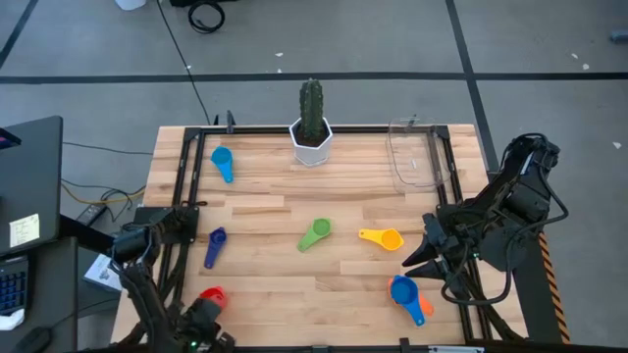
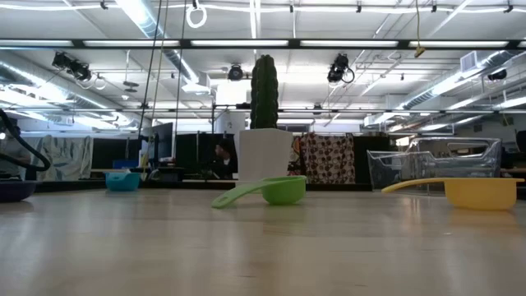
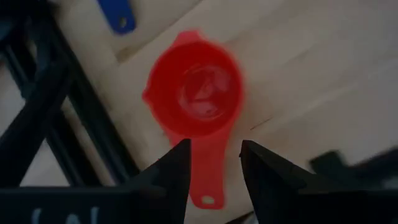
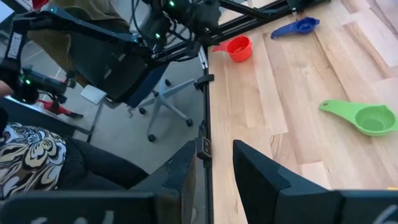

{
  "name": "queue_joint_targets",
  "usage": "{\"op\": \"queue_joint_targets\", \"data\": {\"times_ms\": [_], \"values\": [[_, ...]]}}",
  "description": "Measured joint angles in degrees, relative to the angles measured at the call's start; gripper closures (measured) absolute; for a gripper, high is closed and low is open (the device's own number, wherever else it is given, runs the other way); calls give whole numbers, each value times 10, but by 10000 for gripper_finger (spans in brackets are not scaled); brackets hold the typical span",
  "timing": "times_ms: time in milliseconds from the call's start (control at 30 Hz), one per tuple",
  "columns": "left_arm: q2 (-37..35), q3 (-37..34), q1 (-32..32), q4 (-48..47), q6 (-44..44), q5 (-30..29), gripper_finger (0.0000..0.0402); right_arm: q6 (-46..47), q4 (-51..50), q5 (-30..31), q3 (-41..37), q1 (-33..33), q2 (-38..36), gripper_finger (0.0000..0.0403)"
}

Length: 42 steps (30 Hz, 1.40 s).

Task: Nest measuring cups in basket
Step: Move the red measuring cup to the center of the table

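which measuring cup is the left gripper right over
The red measuring cup: its handle lies between the left gripper's open fingers; the other cups sit farther off.

red cup (image 3: 196,93) blurred, purple cup (image 2: 15,190) cut by edge

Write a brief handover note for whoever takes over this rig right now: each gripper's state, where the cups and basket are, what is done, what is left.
Left gripper: open, above the red cup's handle at the near left edge.
Right gripper: open and empty, near the right edge.
Basket: far right, empty.
Loose on the table: light blue cup, purple cup, green cup, yellow cup, blue cup with an orange one under it.
Done: blue cup nested in the orange one.
Left: nest the rest, all the cups into the basket.
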Motion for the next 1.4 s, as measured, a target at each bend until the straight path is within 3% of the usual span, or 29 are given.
{"op": "queue_joint_targets", "data": {"times_ms": [333, 800, 1200, 1400], "values": [[0, -56, 36, 102, 22, -24, 256, 2, 53, 0, 0, 0, 0, 293], [0, -82, 67, 92, 78, -22, 256, 4, 74, -5, 0, 0, 0, 293], [2, -83, 70, 94, 64, 2, 256, 32, 77, -10, 0, 0, 0, 293], [3, -139, 69, 166, 65, 12, 257, 31, 77, -10, 0, 0, 0, 293]]}}
